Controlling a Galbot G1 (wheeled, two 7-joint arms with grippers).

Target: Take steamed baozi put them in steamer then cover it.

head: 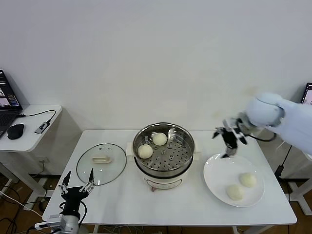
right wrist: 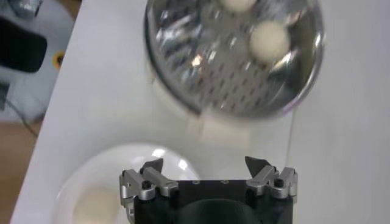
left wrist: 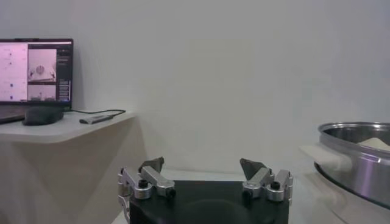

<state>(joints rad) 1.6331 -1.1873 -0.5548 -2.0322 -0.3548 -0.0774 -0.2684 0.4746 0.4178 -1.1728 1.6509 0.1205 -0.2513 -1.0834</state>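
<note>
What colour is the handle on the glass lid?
Cream, on the lid left of the pot; the head view shows it best.

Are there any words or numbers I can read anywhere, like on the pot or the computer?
No text can be read in these pictures.
Laptop screen: it shows small windows and pictures, but any writing there is too small and blurred to read.
Steamer: no label or brand shows on its steel wall or its white base.
Plate, glass lid and table: plain, with no writing.
</note>
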